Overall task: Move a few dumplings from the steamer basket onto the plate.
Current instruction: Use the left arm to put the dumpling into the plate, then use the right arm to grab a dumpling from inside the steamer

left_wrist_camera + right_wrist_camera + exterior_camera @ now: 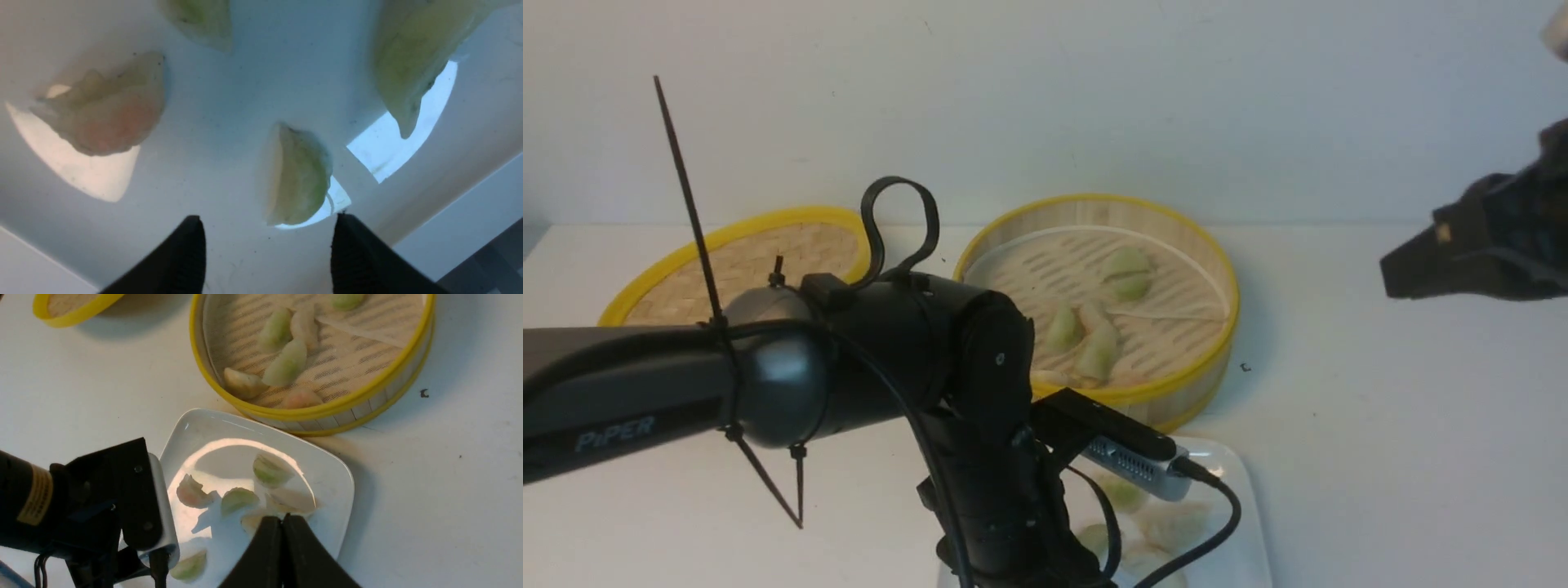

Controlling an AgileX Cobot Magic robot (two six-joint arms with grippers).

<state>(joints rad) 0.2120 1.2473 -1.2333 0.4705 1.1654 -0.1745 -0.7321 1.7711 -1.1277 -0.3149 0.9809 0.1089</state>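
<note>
Left end effector (267, 228): fingers spread wide at the lower edge of the left wrist frame, with nothing between them, hanging low over the plate.
Nearest dumpling (296, 175): pale green, lying free on the plate at frame centre, just beyond the fingertips and in line with the gap, touching neither.
Handling: it looks light, soft, slick-skinned and easily torn. It is best pinched gently across the plump belly, not the thin pleated edge.
Neighbouring dumplings: a pinkish dumpling (106, 114) at left and a larger green dumpling (412, 61) at upper right, both apart from the centre one.
Plate (196, 424): glossy white, just beside the steamer basket.
Steamer basket (327, 412): upper part of the right wrist frame, with several basket dumplings (286, 363) on its slatted floor.
Right end effector (282, 526): fingers pressed together and empty.
Lid (727, 237): left of the basket in the front frame.
Bench (1339, 449): white, carrying everything.
</note>
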